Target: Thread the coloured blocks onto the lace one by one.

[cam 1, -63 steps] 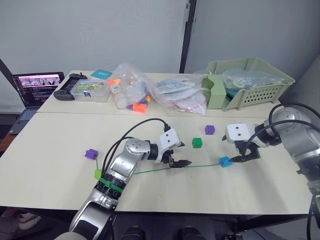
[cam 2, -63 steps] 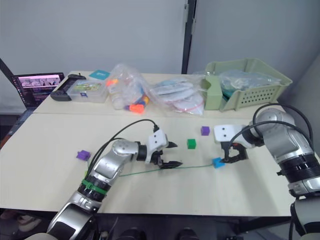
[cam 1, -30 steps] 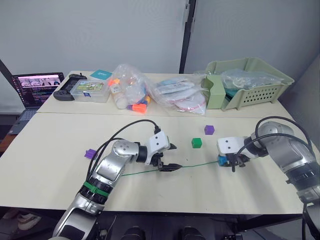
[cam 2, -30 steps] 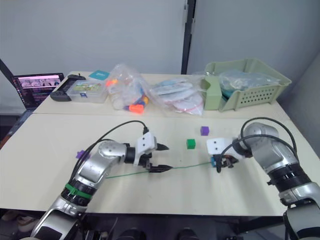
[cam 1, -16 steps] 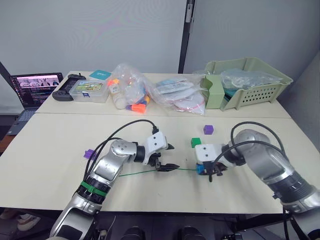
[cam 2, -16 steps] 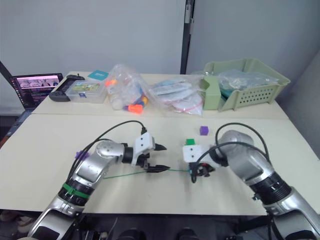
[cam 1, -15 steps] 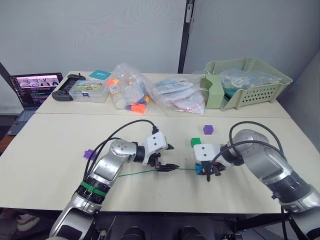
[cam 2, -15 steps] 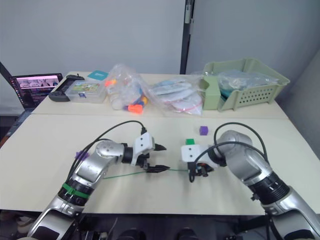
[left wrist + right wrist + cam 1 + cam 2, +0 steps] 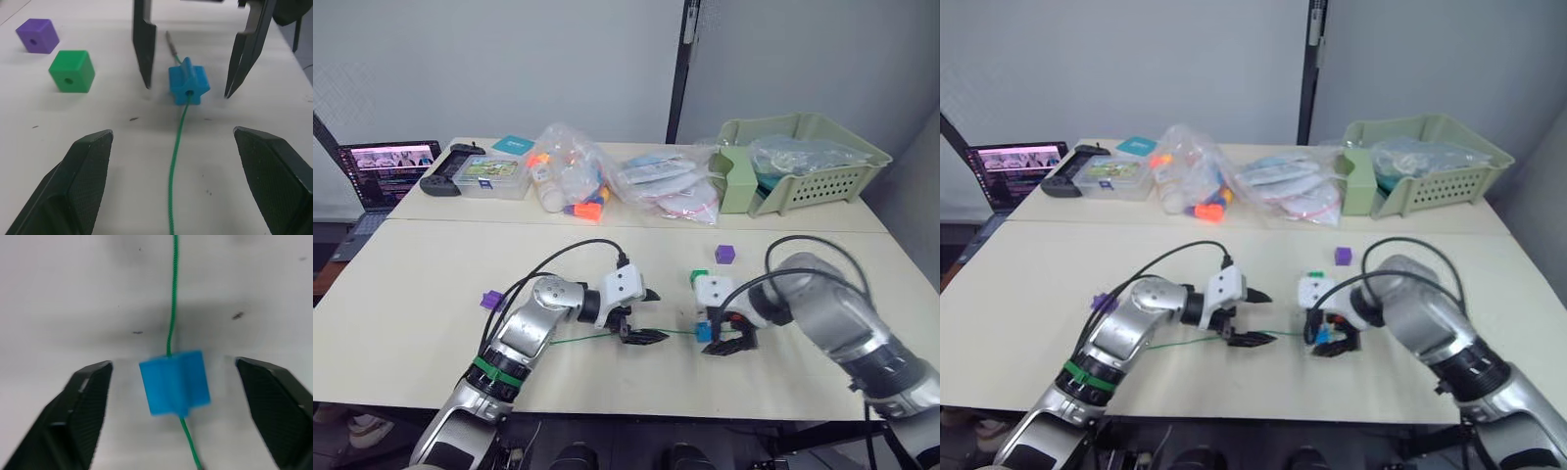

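A blue block (image 9: 188, 85) lies on the table with the green lace (image 9: 175, 161) running through its hole; the lace's stiff tip (image 9: 169, 37) sticks out beyond it. My right gripper (image 9: 172, 363) is open, one finger on each side of the blue block (image 9: 175, 382) without touching it. My left gripper (image 9: 172, 133) is open too, with the lace on the table between its fingers, a short way from the block. A dark green block (image 9: 72, 71) and a purple block (image 9: 37, 35) lie nearby. Another purple block (image 9: 490, 300) sits at the left.
At the back of the table (image 9: 431, 343) are a laptop (image 9: 382, 171), a clear box (image 9: 490, 177), plastic bags of toys (image 9: 570, 176) and a pale green basket (image 9: 803, 157). Black cables loop over both arms.
My right gripper has opened and let go of the blue block, which now rests on the table with the lace through it. My left gripper has stayed open near the lace.
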